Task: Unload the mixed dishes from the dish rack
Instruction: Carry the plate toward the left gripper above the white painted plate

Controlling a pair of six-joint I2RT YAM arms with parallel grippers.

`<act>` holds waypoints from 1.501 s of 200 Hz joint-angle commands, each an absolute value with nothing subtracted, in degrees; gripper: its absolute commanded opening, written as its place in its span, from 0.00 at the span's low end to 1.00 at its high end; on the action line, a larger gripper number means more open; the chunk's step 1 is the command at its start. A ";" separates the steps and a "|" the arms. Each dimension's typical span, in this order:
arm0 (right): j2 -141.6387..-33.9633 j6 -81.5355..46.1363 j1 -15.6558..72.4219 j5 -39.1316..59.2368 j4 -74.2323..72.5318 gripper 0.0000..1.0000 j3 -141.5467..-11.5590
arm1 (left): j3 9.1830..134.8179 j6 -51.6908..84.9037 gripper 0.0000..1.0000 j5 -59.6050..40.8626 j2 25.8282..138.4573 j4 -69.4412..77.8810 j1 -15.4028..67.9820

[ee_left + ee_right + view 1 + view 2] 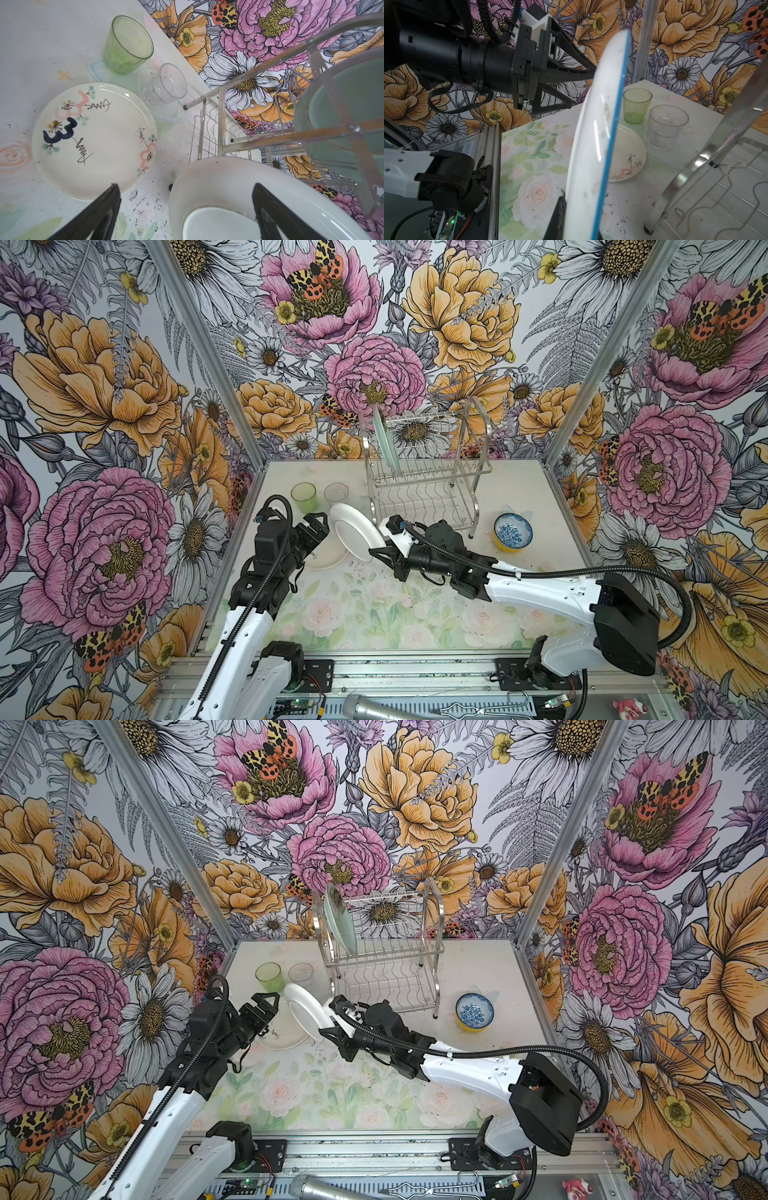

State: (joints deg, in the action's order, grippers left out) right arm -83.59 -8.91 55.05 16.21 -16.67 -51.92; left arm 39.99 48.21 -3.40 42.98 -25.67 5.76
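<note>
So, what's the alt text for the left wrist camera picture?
A white plate, tilted on edge, hangs just ahead of the open left gripper. Beyond, on the table: a cream plate with pink marks, a green tumbler, a clear tumbler, and a chrome rack holding a pale green plate.

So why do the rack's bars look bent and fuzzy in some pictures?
Left wrist view: the wide lens bows the dish rack bars; the near ones and the green plate blur. Right wrist view: the close white plate is soft, with a glare streak. Both top views: evenly lit.
</note>
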 commanded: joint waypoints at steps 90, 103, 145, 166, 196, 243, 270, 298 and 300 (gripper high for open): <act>-93.25 0.53 58.84 13.23 -24.70 0.00 -63.18 | 41.30 53.24 0.99 -8.84 40.78 -28.92 0.89; -94.14 2.04 59.24 12.22 -23.94 0.00 -64.38 | 41.38 54.62 0.99 -9.70 40.80 -28.89 0.68; -97.35 6.70 60.33 8.90 -22.77 0.00 -67.23 | 41.92 56.91 0.99 -11.98 41.37 -28.88 0.53; -98.95 10.01 61.34 6.85 -22.02 0.00 -68.74 | 41.85 57.89 0.99 -13.00 41.66 -28.76 0.49; -101.18 12.91 62.04 5.16 -21.76 0.00 -70.81 | 41.50 58.91 0.99 -14.16 41.92 -28.67 0.44; -104.50 19.49 64.34 -2.21 -23.41 0.00 -73.37 | 40.19 60.00 0.99 -15.60 41.85 -27.46 0.35; -106.38 23.09 65.67 -6.31 -24.47 0.00 -74.70 | 39.21 60.80 0.97 -17.19 41.84 -26.54 0.09; -107.68 26.26 66.74 -7.51 -25.61 0.00 -75.09 | 38.33 59.77 0.88 -20.32 41.15 -25.31 -0.49; -107.78 26.69 66.89 -7.70 -25.65 0.00 -75.22 | 38.32 59.59 0.87 -20.55 41.07 -25.31 -0.65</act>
State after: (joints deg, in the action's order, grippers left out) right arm -108.05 21.52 65.73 -3.90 -15.77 -71.40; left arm 39.48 60.18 -16.19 42.09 -27.29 0.34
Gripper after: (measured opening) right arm 0.130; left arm 0.913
